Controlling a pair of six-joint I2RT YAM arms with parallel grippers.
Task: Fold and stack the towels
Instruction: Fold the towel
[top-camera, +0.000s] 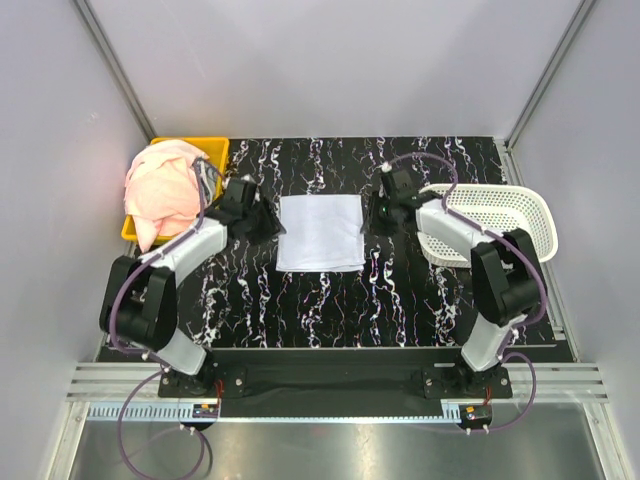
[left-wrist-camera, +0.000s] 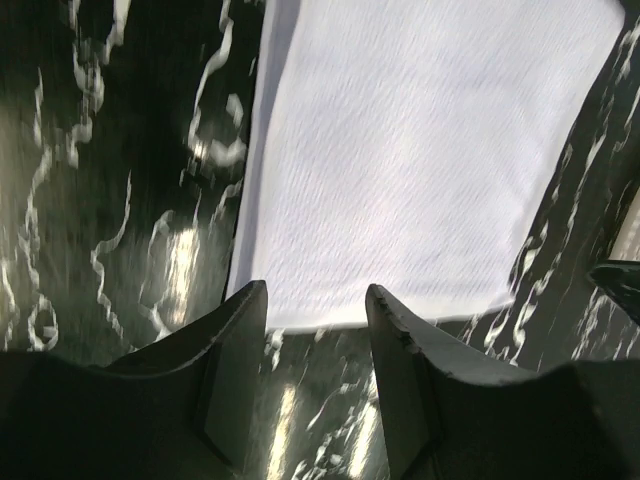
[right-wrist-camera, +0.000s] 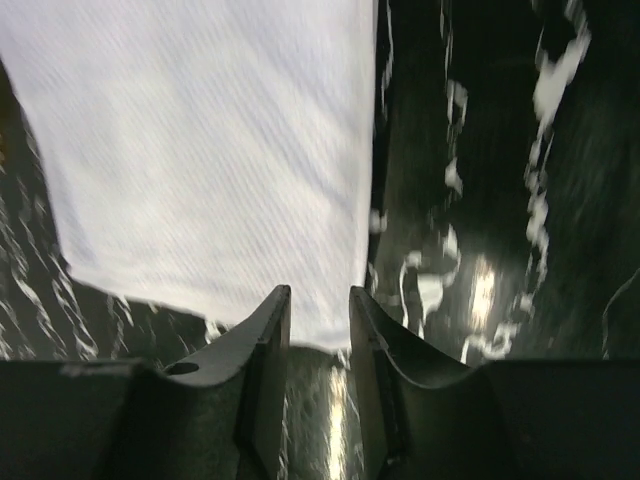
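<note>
Two arms sat bolted at the near edge of the table (top-camera: 420, 300), both stretched out toward its middle, one on each side of the pale towel (top-camera: 320, 232). The left gripper (left-wrist-camera: 315, 300) had its fingers spread wide with nothing between them, and the towel's edge lay just past the tips. The right gripper (right-wrist-camera: 318, 300) was parted too, only more narrowly, and gripped nothing. A corner of the cloth sat just beyond its tips. The towel itself lay flat on the dark marbled top, pretty square, no wrinkles worth mentioning.

Folding this one looked like the job in hand. To do it well, each gripper would've wanted a corner on the same edge, going in low, slipping one finger under the hem and pinching the full thickness. Then lift only a little, carry both corners across at the same pace so the cloth didn't skew, line edge on edge, and open up only once it lay flat. That top looked slick, so a sideways push could just shove the towel along.

Farther back on the left, pink towels (top-camera: 160, 185) were heaped in the yellow bin (top-camera: 215, 150), not folded yet. Off to the right sat the mesh basket (top-camera: 520, 205)
</note>
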